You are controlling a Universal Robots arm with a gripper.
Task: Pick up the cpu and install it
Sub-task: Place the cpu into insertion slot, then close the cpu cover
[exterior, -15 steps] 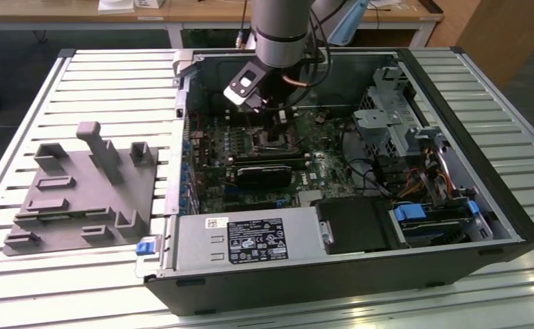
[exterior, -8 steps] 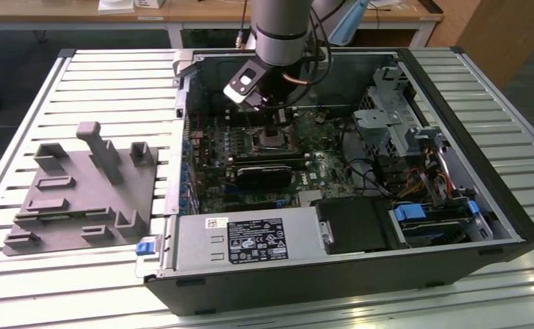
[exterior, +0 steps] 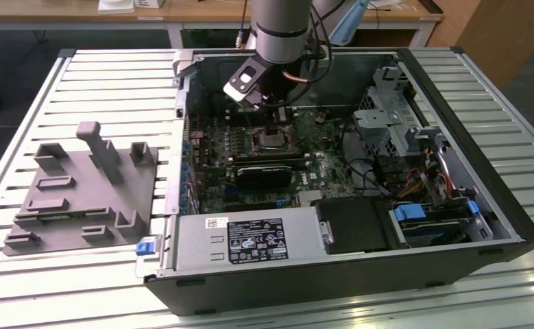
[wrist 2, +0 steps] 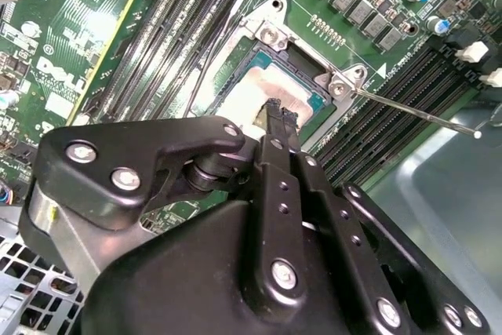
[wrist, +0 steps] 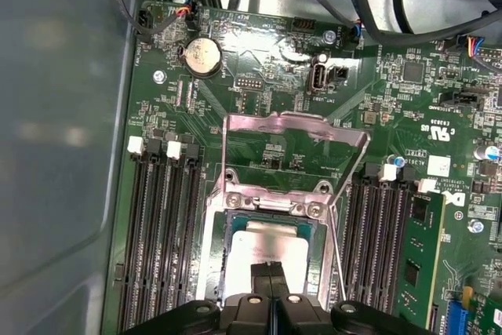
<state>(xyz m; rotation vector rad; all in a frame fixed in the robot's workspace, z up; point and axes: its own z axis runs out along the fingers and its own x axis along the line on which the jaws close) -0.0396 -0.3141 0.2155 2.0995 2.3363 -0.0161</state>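
The cpu [wrist 2: 249,96] is a silver square lying flat inside the dark socket [wrist 2: 310,102] on the green motherboard [wrist: 259,76]. In the first wrist view the cpu [wrist: 271,242] sits framed by the socket's metal surround. My gripper [wrist 2: 278,111] stands directly over it, its two thin black fingers pressed together, the tips at or just above the chip's top. My gripper [wrist: 271,271] has nothing between its fingers. In the exterior view the gripper [exterior: 280,129] reaches down into the open computer case above the socket [exterior: 274,142].
The socket's load plate [wrist: 296,140] stands swung open and its thin lever [wrist 2: 416,111] sticks out sideways. Memory slots [wrist: 153,241] flank the socket. Cables [wrist: 392,13] hang near the case wall. A grey fixture plate [exterior: 83,199] with upright pegs lies on the exterior view's left.
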